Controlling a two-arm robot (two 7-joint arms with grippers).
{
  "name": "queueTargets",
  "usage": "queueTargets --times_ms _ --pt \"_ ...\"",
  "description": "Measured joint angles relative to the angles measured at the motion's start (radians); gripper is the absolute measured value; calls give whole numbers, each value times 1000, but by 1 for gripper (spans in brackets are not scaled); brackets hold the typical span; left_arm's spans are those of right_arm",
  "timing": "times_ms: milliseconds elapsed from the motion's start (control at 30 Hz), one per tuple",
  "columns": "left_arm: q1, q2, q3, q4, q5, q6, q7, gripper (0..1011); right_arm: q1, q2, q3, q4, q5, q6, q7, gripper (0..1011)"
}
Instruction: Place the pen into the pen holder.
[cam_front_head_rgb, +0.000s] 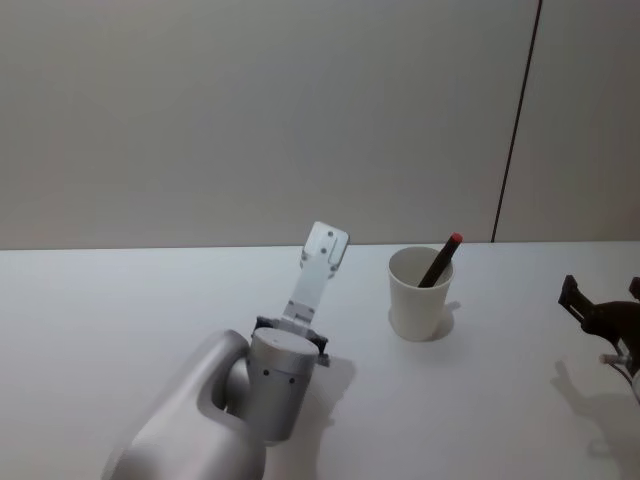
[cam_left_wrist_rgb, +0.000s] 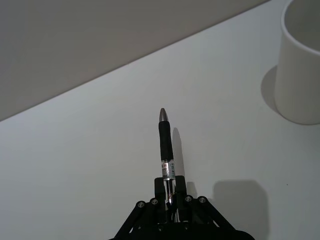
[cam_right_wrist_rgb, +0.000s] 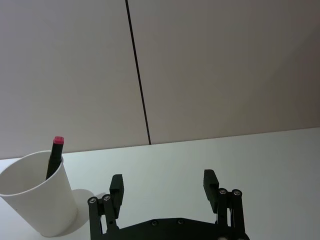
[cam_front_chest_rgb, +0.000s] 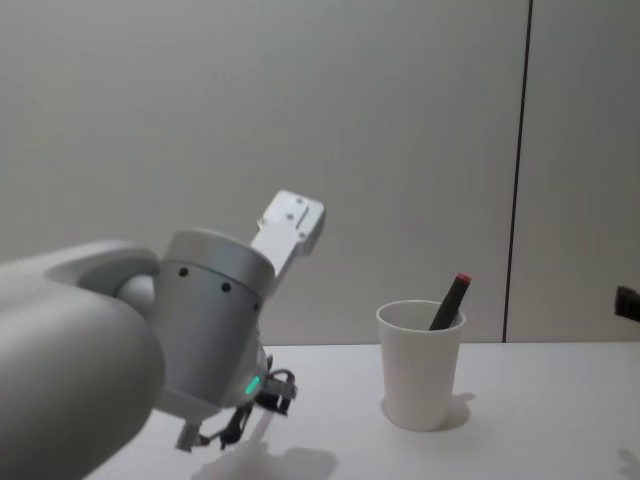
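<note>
My left gripper (cam_left_wrist_rgb: 170, 191) is shut on a black pen (cam_left_wrist_rgb: 165, 145) with a silver tip, which sticks out forward over the white table, its shadow close beside it. The pen holder (cam_front_head_rgb: 419, 296), a white paper cup, stands upright to the right of the left arm (cam_front_head_rgb: 275, 375); the cup (cam_left_wrist_rgb: 300, 70) is ahead of the held pen and off to one side. Another dark pen with a red end (cam_front_head_rgb: 441, 262) leans inside it. My right gripper (cam_right_wrist_rgb: 165, 186) stands open and empty at the table's right side (cam_front_head_rgb: 600, 312), right of the cup (cam_right_wrist_rgb: 39, 200).
The white table (cam_front_head_rgb: 120, 300) stretches bare to the left and in front of the cup. A grey wall with a dark vertical seam (cam_front_head_rgb: 515, 120) rises right behind the table's far edge.
</note>
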Motion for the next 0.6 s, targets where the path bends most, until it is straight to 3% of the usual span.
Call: queueTargets --times_ms 233,600 --pt "20 18 -8 -67 33 -40 -13 129 0 0 0 0 0 0 0 1001" --pt "61 58 -22 -162 74 -187 -94 129 0 0 0 0 0 0 0 1002"
